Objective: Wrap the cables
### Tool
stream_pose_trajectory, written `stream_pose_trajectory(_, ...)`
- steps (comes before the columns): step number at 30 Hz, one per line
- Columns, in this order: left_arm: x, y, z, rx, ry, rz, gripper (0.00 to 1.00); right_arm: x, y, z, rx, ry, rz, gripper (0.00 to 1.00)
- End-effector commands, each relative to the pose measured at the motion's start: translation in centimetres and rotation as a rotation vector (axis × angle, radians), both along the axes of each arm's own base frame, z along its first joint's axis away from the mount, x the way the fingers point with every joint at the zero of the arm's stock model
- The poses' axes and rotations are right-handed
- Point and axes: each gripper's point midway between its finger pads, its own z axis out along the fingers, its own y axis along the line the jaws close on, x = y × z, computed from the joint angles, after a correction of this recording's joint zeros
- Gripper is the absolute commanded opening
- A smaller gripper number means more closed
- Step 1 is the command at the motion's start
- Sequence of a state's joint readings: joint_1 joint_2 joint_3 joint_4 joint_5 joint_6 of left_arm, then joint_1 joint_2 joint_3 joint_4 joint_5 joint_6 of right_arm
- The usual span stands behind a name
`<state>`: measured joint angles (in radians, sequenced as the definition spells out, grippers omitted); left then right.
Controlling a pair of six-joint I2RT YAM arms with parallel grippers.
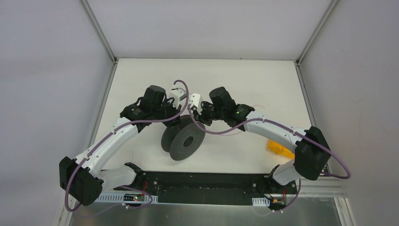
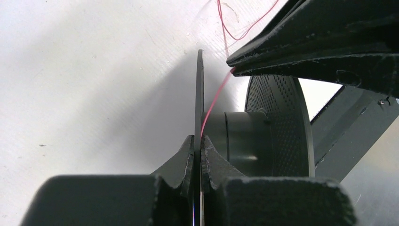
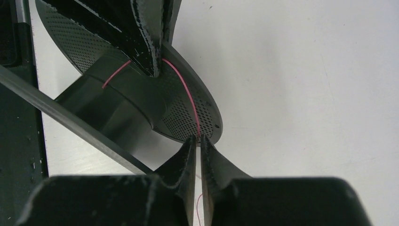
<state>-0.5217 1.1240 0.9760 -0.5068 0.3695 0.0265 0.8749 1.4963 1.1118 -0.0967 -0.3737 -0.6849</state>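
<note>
Left gripper (image 2: 198, 139) is clenched, its fingertips pressed together on the cable (image 2: 215, 98) just where the thin flange edge of the dark grey spool (image 1: 184, 140) meets them; whether that flange is also clamped cannot be determined. Right gripper (image 3: 197, 139) is closed to a hairline gap on the same cable at the rim of that flange, and the pink strand runs across the flange's inner face from one pair of fingertips to the other. Slack cable lies in loose loops on the white table (image 1: 244, 80), where the spool stands on edge between the two arms.
</note>
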Motion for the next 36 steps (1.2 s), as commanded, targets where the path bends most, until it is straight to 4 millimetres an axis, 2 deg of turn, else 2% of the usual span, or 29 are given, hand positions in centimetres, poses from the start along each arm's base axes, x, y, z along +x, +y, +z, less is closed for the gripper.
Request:
stream_pose_trajectory(1, -0.1, 0.2, 1.3, -0.01, -0.065, -0.039, 0.0, 0.1, 0.2, 2.4, 0.066, -0.026, -0.02, 0.15)
stream_pose_trajectory(7, -0.5, 0.9, 2.8, -0.006, -0.093, -0.033, 0.0, 1.6, -2.6, 5.3, 0.203, -0.046, -0.169, 0.42)
stream_pose_trajectory(12, -0.9, 2.7, 4.4, 0.003, -0.138, 0.017, 0.0, 2.1, -5.9, 5.0, 0.308, -0.026, -0.32, 0.49)
stream_pose_trajectory(16, -0.4, 3.7, 5.3, -0.007, -0.148, 0.098, 0.0, 2.4, -7.3, 2.7, 0.375, 0.105, -0.493, 0.5)
stream_pose_trajectory(22, -0.2, 3.4, 6.3, -0.042, -0.137, 0.131, 0.0, 1.6, -5.4, -2.3, 0.362, 0.324, -0.51, 0.54)
stream_pose_trajectory(30, -0.3, 3.9, 6.2, -0.05, -0.129, 0.174, 0.0, 0.7, -2.1, -6.5, 0.349, 0.396, -0.452, 0.55)
stream_pose_trajectory(36, -0.1, 4.0, 6.5, -0.046, -0.136, 0.185, 0.0, -0.4, -0.8, -8.3, 0.412, 0.459, -0.397, 0.55)
